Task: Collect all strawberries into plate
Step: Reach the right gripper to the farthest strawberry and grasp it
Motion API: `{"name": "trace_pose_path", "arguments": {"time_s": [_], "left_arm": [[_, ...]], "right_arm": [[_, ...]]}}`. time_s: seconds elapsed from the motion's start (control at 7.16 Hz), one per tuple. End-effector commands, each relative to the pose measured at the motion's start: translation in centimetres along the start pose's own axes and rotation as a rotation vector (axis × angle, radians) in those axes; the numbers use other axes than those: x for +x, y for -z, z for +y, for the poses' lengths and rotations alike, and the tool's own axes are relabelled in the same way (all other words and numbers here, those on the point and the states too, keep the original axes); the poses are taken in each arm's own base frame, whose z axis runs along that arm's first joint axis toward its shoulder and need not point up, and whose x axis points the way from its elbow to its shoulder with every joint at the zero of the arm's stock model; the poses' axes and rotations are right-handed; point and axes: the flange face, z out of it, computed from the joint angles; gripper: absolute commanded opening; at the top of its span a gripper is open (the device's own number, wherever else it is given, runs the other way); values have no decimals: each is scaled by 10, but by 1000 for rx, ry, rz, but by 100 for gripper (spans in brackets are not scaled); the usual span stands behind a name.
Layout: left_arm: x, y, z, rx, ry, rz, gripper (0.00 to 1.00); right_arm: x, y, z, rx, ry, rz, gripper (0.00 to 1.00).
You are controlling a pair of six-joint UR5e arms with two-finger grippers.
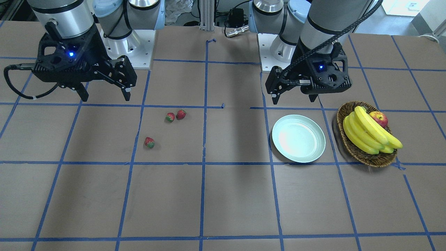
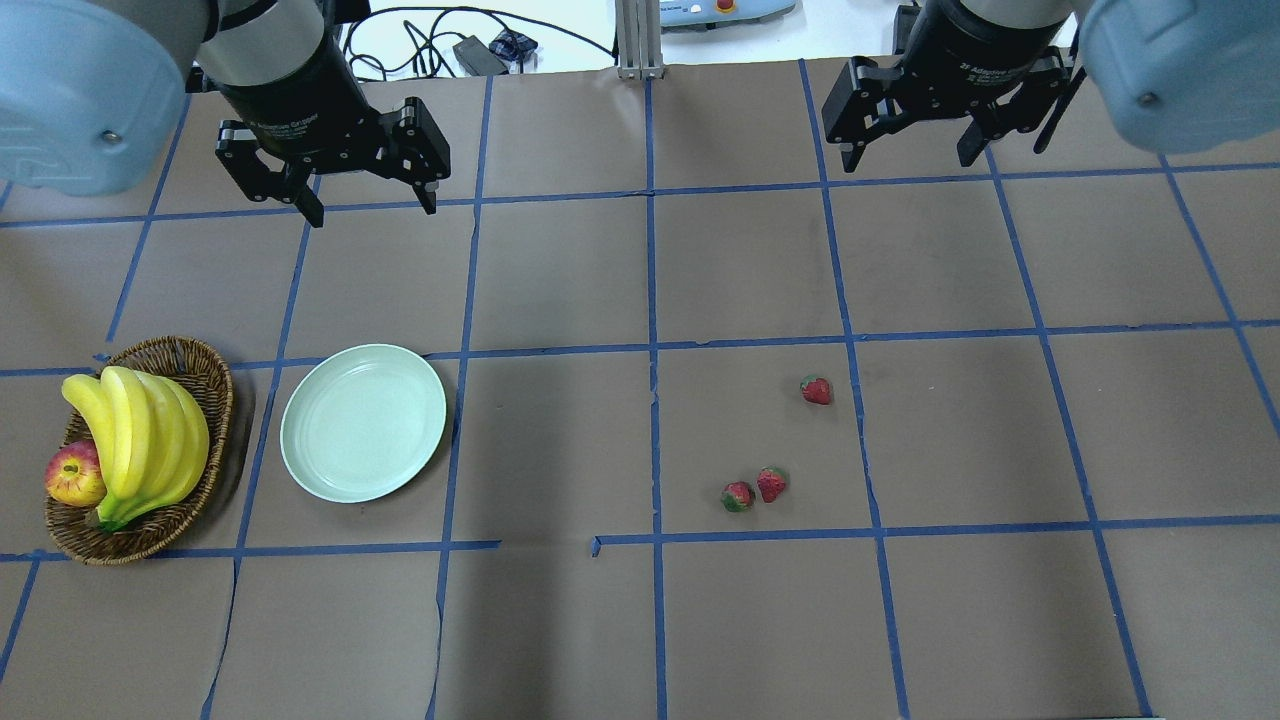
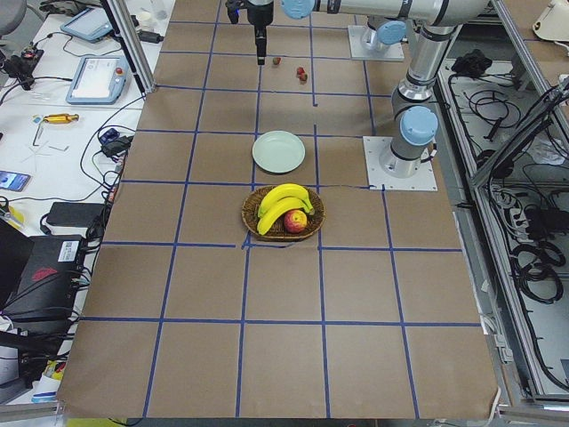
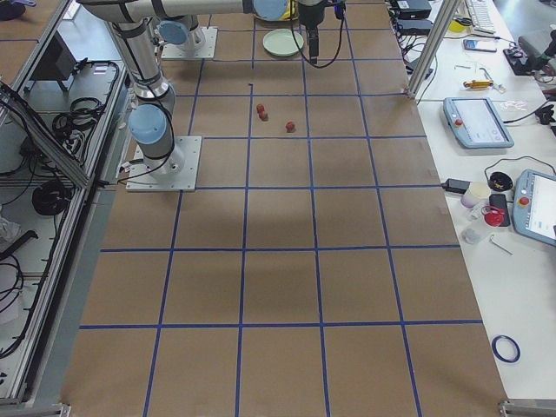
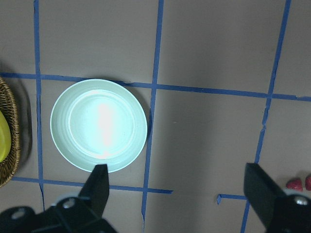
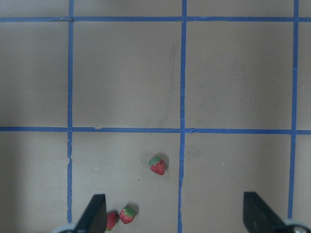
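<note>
- Overhead exterior: three strawberries (image 2: 771,484) lie on the brown table (image 2: 560,620), in its right half. Two sit just beside each other; the third strawberry (image 2: 817,390) lies near them, farther from the robot.
- Plate (image 2: 363,422): left half, well apart from the berries, just beside a wicker basket (image 2: 215,400) holding bananas (image 2: 140,430) and an apple (image 2: 75,475).
- Left gripper (image 2: 372,205): raised beyond the plate, jaws spread, released.
- Right gripper (image 2: 908,158): raised beyond the berries, jaws likewise spread, released.
</note>
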Motion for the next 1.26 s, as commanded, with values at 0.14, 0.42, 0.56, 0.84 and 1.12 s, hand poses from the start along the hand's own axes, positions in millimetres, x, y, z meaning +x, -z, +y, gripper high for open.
{"name": "trace_pose_path", "arguments": {"time_s": [0.14,0.42,0.56,0.84,1.12], "left_arm": [[0,1,1,2,-1,2,100],[1,-1,1,-4,-1,-1,100],[1,-4,2,-8,-1,-3,100],[1,-6,3,-11,-1,-3,100],[2,-7,3,-14,1,-4,100]], "right_arm": [[-3,-54,6,-105,10,15,100],[-1,-127,12,-167,10,22,100],[0,-173,14,-188,10,23,100],[3,-260,34,-175,22,23,100],[4,-318,61,-194,25,21,100]]}}
